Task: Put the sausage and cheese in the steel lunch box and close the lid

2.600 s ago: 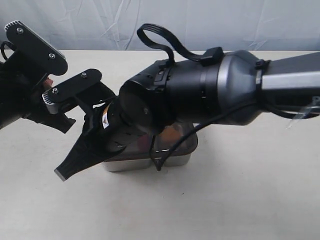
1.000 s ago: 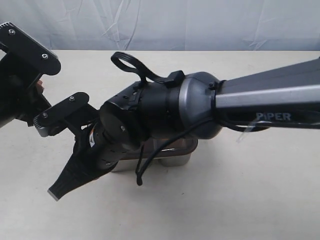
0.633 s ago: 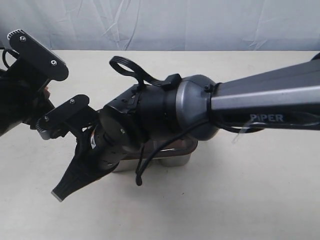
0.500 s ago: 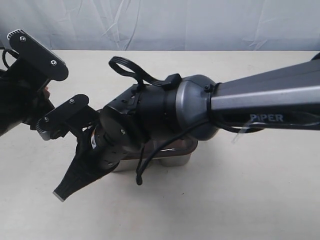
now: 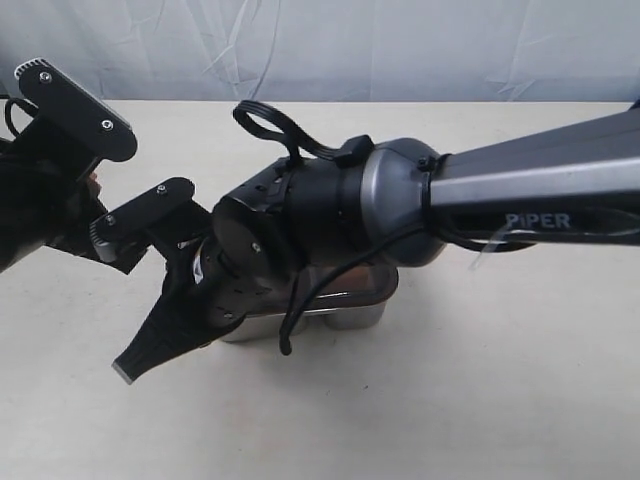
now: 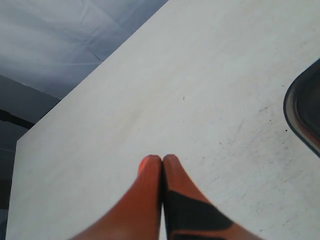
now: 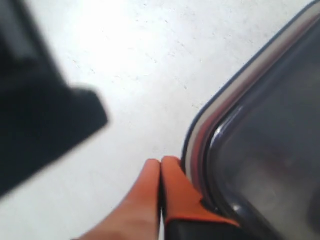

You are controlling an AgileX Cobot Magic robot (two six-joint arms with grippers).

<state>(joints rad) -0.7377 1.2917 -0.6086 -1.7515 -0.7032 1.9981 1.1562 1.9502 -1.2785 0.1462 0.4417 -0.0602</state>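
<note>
The steel lunch box (image 5: 345, 315) stands mid-table, mostly covered by my right arm (image 5: 330, 220). The dark translucent lid (image 7: 270, 150) lies on it, with the steel rim (image 7: 199, 135) showing under its rounded corner. My right gripper (image 7: 161, 162) is shut and holds nothing, its orange fingertips right beside that corner. My left gripper (image 6: 162, 159) is also shut and holds nothing, over bare table, with a corner of the lid (image 6: 304, 115) off to one side. The sausage and the cheese are hidden.
My left arm (image 5: 50, 180) hangs at the left, close to the right arm's front end. It shows as a dark blur (image 7: 40, 115) in the right wrist view. A pale backdrop (image 5: 400, 50) stands behind the table's far edge.
The right arm reached lower and further left across the box, then rose slightly and eased back right. The left arm shifted a little at the left. Both grippers stay shut.
</note>
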